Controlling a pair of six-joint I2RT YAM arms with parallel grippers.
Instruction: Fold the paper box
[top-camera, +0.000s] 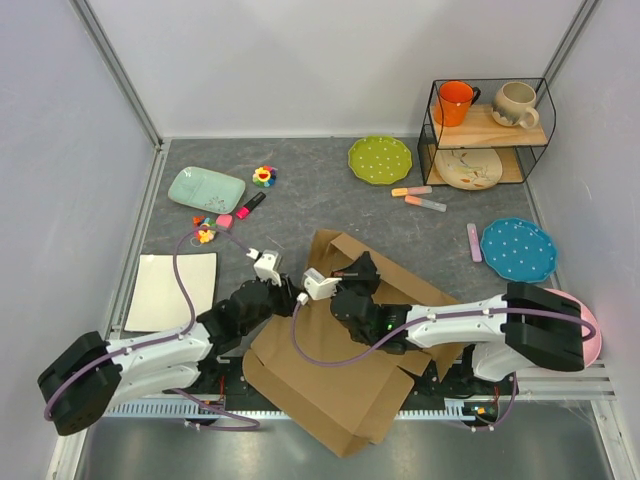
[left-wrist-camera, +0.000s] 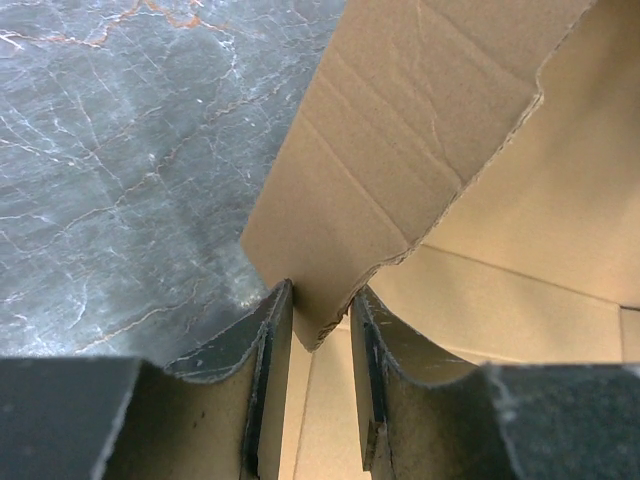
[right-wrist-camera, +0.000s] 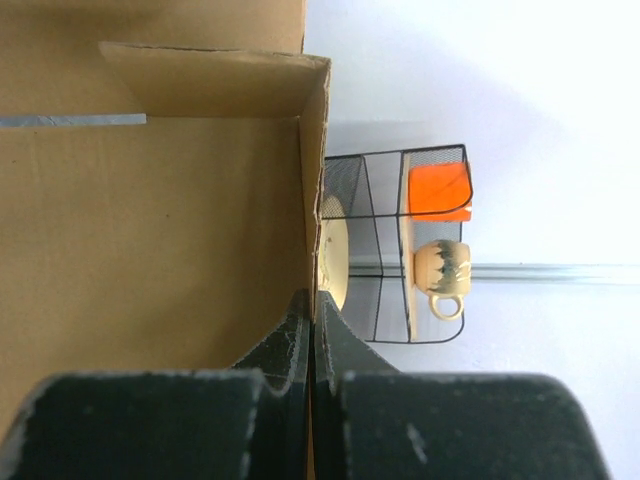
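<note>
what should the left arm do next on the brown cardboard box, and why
Probably close the left gripper on the flap of the brown corrugated cardboard box. The flap's corner sits between its open fingers, not pinched, while the right gripper is shut on an upright wall, steadying the box.

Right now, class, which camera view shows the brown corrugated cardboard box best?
The top external view: nearly all of the brown corrugated cardboard box shows, flaps partly raised. The left wrist view shows a flap, its corner inside the open left gripper, and some panels beyond. The right wrist view shows one wall pinched in the right gripper.
</note>
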